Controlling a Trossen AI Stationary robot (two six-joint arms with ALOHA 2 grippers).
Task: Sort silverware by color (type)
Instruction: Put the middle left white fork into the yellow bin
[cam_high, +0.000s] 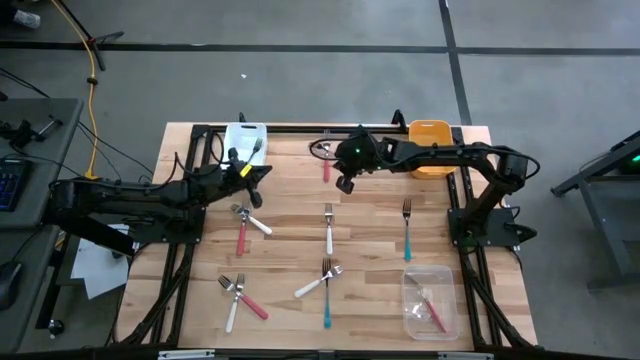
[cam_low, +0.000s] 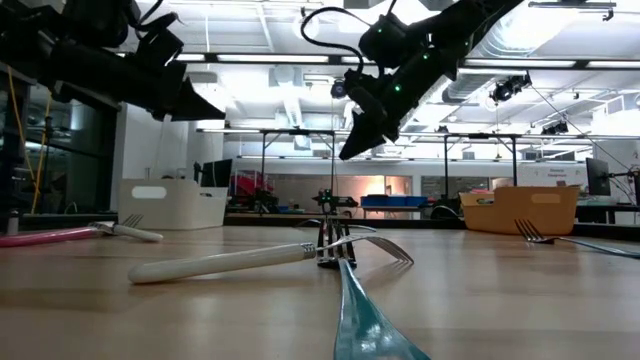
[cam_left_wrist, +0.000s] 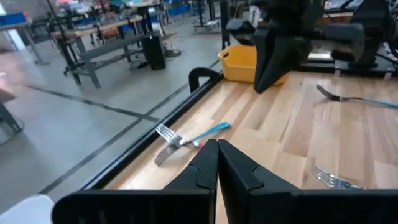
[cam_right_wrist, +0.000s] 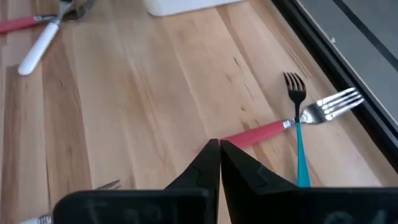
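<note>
R gripper (cam_high: 345, 184) hung over the table (cam_high: 290, 215) at approx 12 o'clock, fingers (cam_right_wrist: 214, 163) closed on nothing, just beside a crossed pair, red fork (cam_right_wrist: 258, 133) & teal fork (cam_right_wrist: 301, 158), near the far edge. L gripper (cam_high: 258, 172) sat at approx 10 o'clock by the white bin (cam_high: 243, 137), fingers (cam_left_wrist: 214, 165) closed & empty. Other forks were spread over the table: white fork (cam_high: 328, 229) at centre, another teal fork (cam_high: 407, 231) at 3 o'clock, more at 6–8 o'clock. Orange bin (cam_high: 431, 143) at 1 o'clock; clear bin (cam_high: 430, 303) at 5 o'clock w/ a red-handled fork (cam_high: 433, 312).
</note>
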